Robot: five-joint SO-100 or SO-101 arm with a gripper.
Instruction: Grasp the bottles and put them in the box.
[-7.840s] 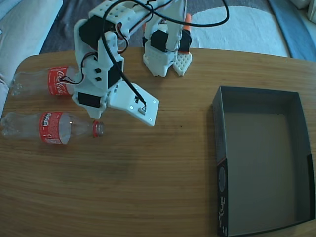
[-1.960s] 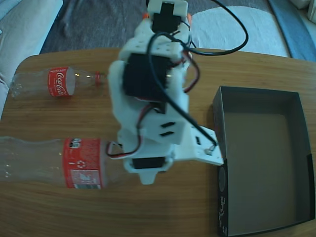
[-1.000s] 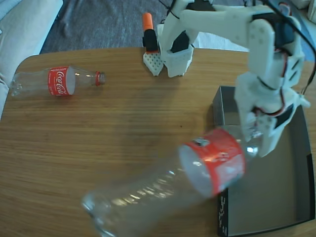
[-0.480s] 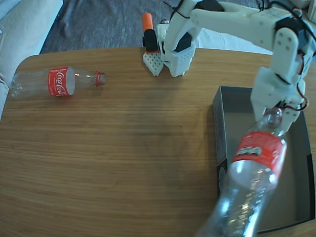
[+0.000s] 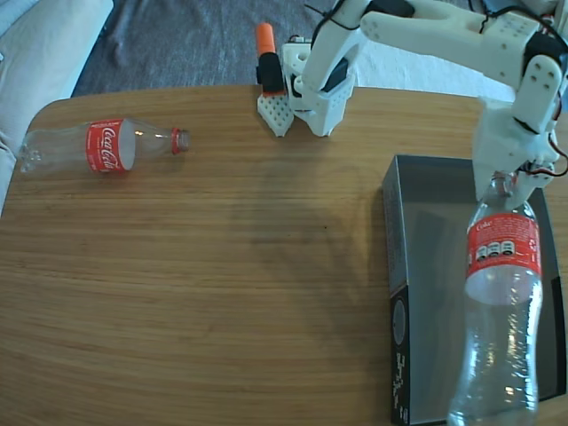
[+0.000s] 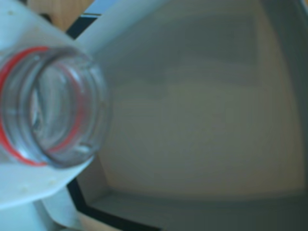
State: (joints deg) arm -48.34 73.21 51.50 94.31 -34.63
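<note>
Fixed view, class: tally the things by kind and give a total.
Bottles: 2, one lying on the table, one held by the pincer over the box
Box: 1
Robot arm: 1
Total: 4

Bottles: two. One [image 5: 98, 146] lying near table's [image 5: 222, 293] far-left corner in fixed view; other [image 5: 502, 293] over box, its open neck [image 6: 48, 106] filling wrist view's left side. Box [image 5: 426, 248]: one, at table's right edge. Arm [image 5: 461, 44]: one. Orange-tipped white piece [image 5: 271, 80]: one, at far edge.
</note>
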